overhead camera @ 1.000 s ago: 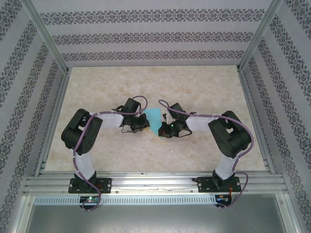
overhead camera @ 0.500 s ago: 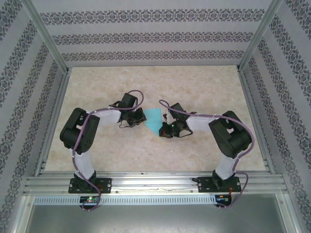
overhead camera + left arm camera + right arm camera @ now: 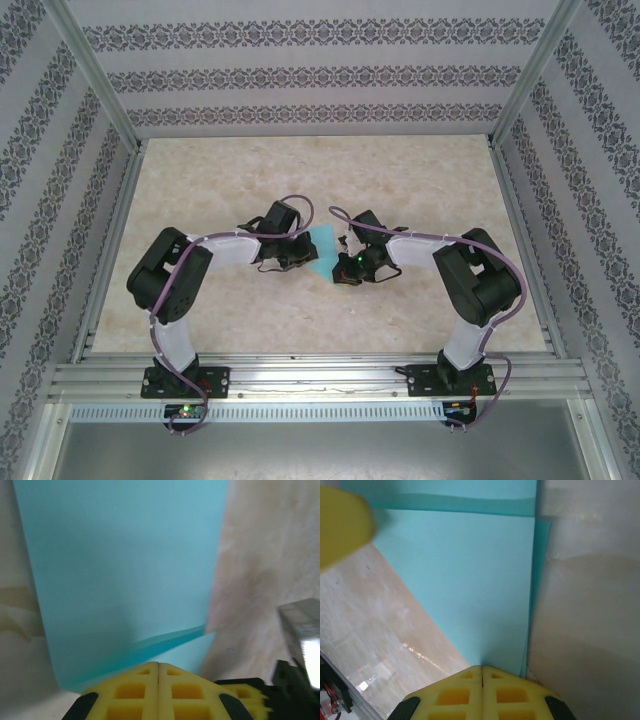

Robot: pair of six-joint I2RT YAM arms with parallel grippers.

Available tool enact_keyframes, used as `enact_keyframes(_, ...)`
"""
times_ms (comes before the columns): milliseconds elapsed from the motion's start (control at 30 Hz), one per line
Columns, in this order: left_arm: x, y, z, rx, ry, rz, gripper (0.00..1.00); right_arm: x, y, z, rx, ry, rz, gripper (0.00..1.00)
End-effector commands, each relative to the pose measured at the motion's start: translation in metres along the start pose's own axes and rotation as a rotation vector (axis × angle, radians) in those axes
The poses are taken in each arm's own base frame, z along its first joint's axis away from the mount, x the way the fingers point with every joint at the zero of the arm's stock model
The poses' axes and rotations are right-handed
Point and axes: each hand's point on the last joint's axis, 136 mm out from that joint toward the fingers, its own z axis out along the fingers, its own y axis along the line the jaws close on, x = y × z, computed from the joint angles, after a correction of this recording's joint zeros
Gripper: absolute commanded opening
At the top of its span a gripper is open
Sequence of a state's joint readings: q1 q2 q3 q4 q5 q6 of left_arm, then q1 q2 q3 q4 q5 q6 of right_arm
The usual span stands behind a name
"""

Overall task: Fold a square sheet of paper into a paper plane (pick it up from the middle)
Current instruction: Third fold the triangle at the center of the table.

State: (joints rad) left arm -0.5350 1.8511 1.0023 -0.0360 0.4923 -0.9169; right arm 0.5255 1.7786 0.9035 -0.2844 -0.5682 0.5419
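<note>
In the top view's centre, the folded turquoise sheet of paper (image 3: 322,243) lies on the desk (image 3: 400,180) between left hand (image 3: 158,666) and right hand (image 3: 482,670), both fully closed at its edges.

top view bright, even, diffuse light; only faint soft shadows on table (image 3: 250,310) either side of the square sheet of paper (image 3: 322,243). frame posts (image 3: 95,85) far from sheet splay outward, wide-angle distortion. left wrist view soft, but left gripper (image 3: 158,667) pads fairly sharp below sheet, metal part (image 3: 300,625) right of sheet blown out white. right wrist view sharper; glare on table lower left of sheet, yellow shape (image 3: 340,525) upper left of sheet out of focus.
</note>
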Motion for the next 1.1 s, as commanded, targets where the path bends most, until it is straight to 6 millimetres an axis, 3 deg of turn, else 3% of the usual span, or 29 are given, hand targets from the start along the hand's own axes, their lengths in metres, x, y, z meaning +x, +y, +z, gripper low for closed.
enact_keyframes(0, -0.001, 0.014, 0.006, -0.03, -0.018, -0.014, 0.05, 0.009, -0.015, -0.002, 0.063, 0.034, 0.023, 0.0)
enact_keyframes(200, 0.014, 0.06, 0.014, -0.135, 0.013, -0.065, 0.03, -0.002, 0.001, -0.009, 0.021, 0.0, 0.021, 0.0)
enact_keyframes(367, 0.029, 0.076, 0.015, -0.155, 0.047, -0.08, 0.02, -0.014, 0.042, -0.01, -0.061, -0.031, -0.052, 0.0)
enact_keyframes(433, 0.03, 0.077, 0.014, -0.161, 0.048, -0.079, 0.01, -0.017, 0.046, -0.004, -0.054, -0.028, -0.053, 0.0)
enact_keyframes(567, 0.028, 0.076, 0.013, -0.161, 0.041, -0.076, 0.01, -0.023, 0.031, 0.011, -0.003, -0.017, -0.028, 0.0)
enact_keyframes(700, 0.025, 0.075, 0.013, -0.173, 0.038, -0.076, 0.0, -0.012, 0.013, 0.02, 0.05, 0.038, -0.008, 0.0)
enact_keyframes(1067, 0.028, 0.09, 0.018, -0.214, 0.051, -0.119, 0.0, 0.016, -0.012, -0.012, 0.014, -0.002, 0.067, 0.0)
